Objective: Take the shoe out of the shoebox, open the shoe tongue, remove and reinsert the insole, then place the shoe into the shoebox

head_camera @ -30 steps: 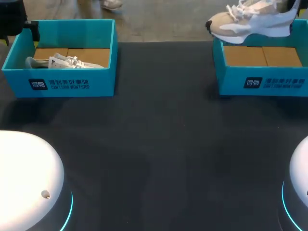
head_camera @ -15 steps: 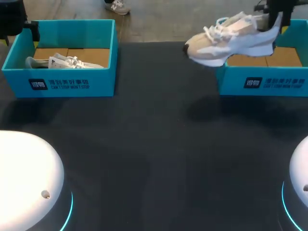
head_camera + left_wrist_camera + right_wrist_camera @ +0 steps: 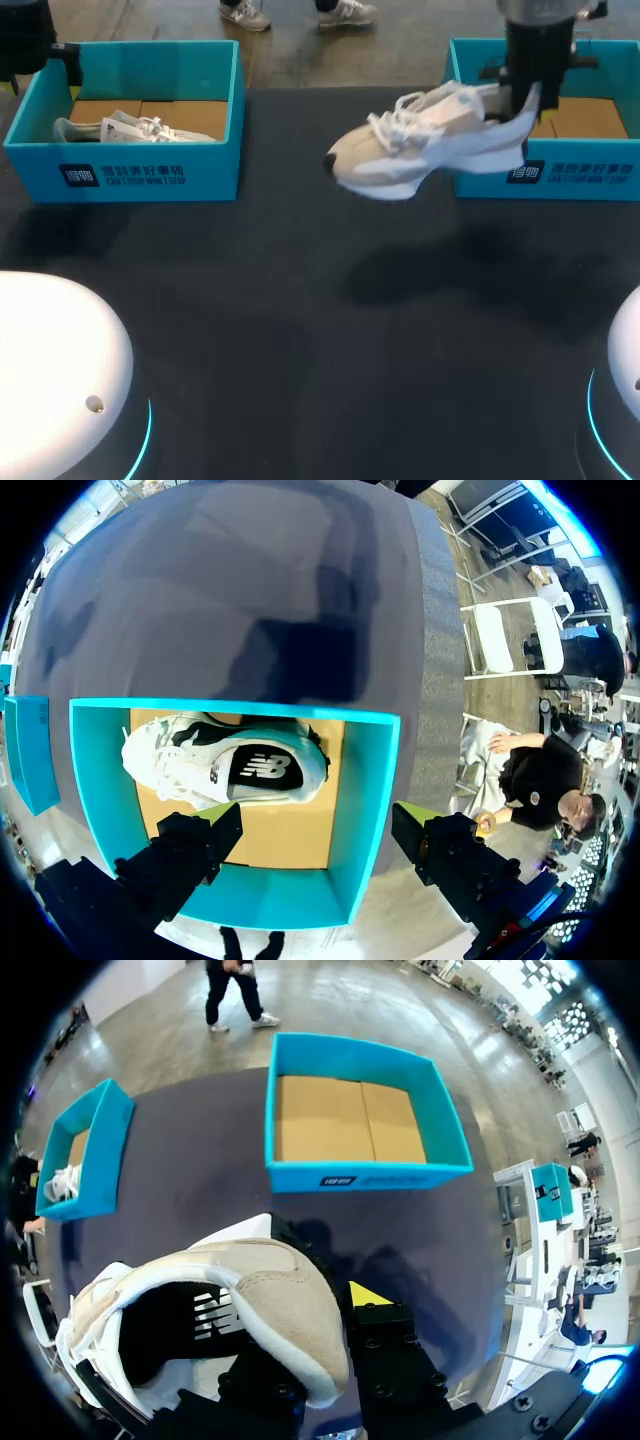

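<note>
- Table (image 3: 300, 330): the beige sneaker (image 3: 420, 150) hung in the air over it, between the two boxes and nearer the right one. A drop from there would likely leave it on its side, which is bad for the tongue step.
- Right shoebox (image 3: 480, 185): it was empty, with the cardboard floor bare. In the head view the sneaker's heel end overlapped its front wall, so a low swing could clip the wall and drag the box.
- Left shoebox (image 3: 130, 175): it held a second sneaker (image 3: 225, 770) sitting upright. It was well apart from the carried shoe, so I saw no clash risk there.
- Beige sneaker: it was held by the heel only, with the toe sticking out toward the left box and tilted slightly down. The main risk was the shoe pivoting or slipping in the grip under its own weight.
- Right arm: the wrist stood near vertical over the right box's front wall, fingers pointing down.
- Right gripper (image 3: 525, 100): it was clamped on the heel collar. One yellow tip showed against the outside of the heel and the other finger was hidden by the shoe, so grip depth was unclear.
- Left gripper (image 3: 315, 830): the fingers were spread wide with nothing held, hovering above the left shoebox near one wall.
</note>
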{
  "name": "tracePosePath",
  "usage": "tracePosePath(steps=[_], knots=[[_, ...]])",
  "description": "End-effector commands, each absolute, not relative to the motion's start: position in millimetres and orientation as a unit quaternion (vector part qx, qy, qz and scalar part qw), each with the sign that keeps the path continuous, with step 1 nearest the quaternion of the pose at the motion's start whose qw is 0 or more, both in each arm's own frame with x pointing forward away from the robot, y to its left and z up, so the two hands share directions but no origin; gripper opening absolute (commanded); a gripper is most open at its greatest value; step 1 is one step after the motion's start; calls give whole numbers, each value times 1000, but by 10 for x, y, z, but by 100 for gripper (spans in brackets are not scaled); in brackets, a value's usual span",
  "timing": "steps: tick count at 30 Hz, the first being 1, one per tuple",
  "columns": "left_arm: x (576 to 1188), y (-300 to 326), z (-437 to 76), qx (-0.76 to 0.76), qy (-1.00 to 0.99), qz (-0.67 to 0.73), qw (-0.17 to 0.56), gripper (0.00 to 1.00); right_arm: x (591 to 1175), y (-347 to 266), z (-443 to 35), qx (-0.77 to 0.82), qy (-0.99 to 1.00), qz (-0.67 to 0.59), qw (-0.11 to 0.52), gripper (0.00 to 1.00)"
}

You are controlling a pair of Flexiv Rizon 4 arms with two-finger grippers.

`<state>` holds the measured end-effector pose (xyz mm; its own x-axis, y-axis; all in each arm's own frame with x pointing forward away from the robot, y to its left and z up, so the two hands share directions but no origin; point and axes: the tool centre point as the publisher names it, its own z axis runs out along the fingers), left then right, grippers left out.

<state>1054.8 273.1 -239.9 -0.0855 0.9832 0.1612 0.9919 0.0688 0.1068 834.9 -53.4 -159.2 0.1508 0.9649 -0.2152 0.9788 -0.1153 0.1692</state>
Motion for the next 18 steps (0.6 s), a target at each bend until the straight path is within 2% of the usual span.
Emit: tracePosePath(steps=[1,7,18], knots=[[10541,2731,-2396,-676,-731,-95,23,100,8079,-364,-1638,738,650,1,181,0],[10541,2731,-2396,-676,-731,-95,23,100,7818,-198,-1727,746,644,8,169,0],[10541,2731,-2396,-676,-731,-95,23,100,7512,4,-1844,742,645,-16,182,0]])
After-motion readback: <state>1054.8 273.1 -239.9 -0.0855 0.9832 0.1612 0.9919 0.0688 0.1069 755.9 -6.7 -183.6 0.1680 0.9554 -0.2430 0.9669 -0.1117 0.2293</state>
